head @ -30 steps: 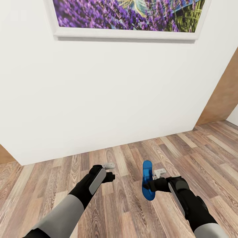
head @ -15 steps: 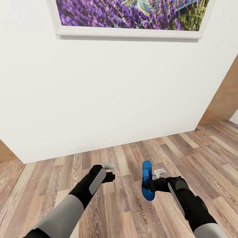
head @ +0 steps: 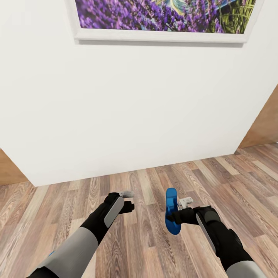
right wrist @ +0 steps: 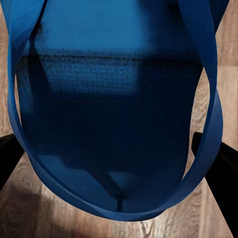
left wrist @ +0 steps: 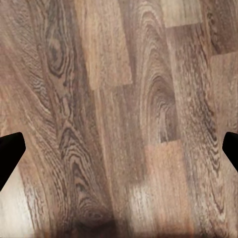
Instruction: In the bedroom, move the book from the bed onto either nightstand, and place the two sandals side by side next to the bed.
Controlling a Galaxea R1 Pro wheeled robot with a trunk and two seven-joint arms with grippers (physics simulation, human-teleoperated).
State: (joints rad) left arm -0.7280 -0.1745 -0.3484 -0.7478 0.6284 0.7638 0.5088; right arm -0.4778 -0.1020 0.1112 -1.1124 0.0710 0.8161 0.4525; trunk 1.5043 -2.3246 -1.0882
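Our right gripper (head: 178, 213) pinches a blue sandal (head: 172, 210), holding it on edge above the wood-plank floor (head: 154, 247). Our left gripper (head: 129, 200) is spread and empty. Ahead, a white wall (head: 135, 108) carries the lavender picture (head: 162, 17).

White wall (head: 127, 104) straight ahead, meeting the wood-plank floor (head: 146, 239) along a slanted line. High on that wall, a white-framed lavender picture (head: 162, 15), cut off at the top. Brown wooden panels at both ends of the wall: one left (head: 9, 170), one right (head: 266, 123).
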